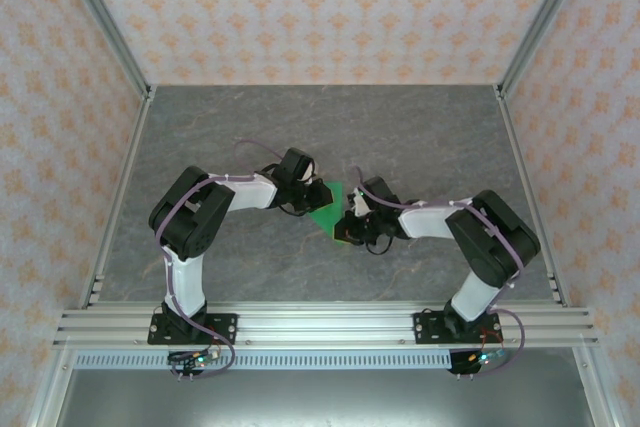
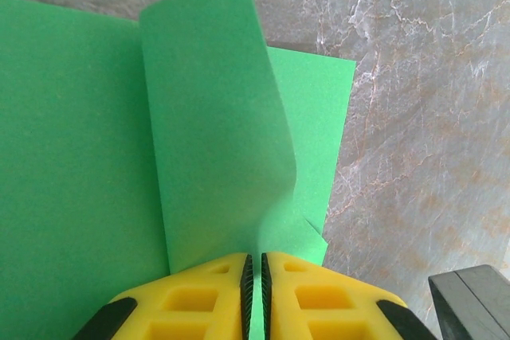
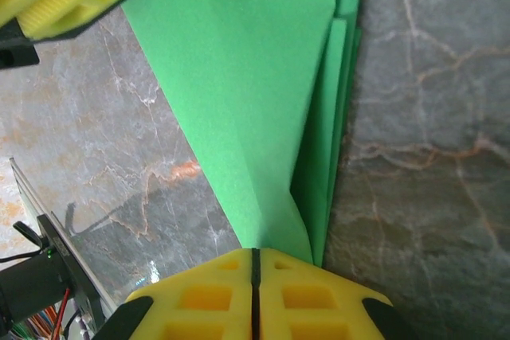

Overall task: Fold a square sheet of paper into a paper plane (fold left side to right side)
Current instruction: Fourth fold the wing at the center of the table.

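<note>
The paper [image 1: 328,214], partly folded, is held at the middle of the table [image 1: 420,137], clamped by the left gripper [image 2: 255,264] and the right gripper [image 3: 255,256]. Its edges should be aligned squarely before any crease is pressed.

This looked like a robotics lab test cell rather than a home; a grey marble-patterned tabletop [image 1: 320,137] sat boxed in by silver aluminium frame posts [image 1: 105,22] and pale wall panels printed with orange motifs [image 1: 320,7]; two black-and-white robot arms [image 1: 190,227] were bolted to a slotted silver aluminium rail [image 1: 320,325]; what seemed to be small bare circuit boards [image 1: 195,357] hung below their bases.
</note>
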Robot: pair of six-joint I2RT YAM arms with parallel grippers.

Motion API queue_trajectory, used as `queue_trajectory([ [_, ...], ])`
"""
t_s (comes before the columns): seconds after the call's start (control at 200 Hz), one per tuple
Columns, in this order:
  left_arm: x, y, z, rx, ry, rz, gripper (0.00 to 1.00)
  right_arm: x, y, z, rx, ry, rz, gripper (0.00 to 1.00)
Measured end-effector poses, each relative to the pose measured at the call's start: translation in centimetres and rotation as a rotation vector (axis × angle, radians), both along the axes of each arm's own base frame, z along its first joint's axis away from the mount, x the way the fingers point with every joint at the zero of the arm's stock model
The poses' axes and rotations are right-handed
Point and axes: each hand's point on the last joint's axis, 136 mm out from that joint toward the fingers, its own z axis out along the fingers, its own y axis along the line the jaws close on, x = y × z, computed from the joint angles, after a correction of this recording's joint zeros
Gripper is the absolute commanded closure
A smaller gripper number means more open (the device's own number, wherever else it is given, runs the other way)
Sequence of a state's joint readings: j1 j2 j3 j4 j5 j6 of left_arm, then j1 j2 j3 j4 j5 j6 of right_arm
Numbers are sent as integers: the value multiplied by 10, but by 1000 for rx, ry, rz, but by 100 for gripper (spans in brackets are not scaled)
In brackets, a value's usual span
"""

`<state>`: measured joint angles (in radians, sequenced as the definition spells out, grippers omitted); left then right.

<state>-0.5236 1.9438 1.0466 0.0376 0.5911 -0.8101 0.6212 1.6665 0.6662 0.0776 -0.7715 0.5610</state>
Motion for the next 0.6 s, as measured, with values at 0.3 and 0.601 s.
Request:
queue_trajectory([
  [0.3,0,0,0,0,1,0,84,-7,-3,22,40,-2,-11,90],
  [0.601,0,0,0,0,0,0,84,7,-6,23,67,22,-69,90],
])
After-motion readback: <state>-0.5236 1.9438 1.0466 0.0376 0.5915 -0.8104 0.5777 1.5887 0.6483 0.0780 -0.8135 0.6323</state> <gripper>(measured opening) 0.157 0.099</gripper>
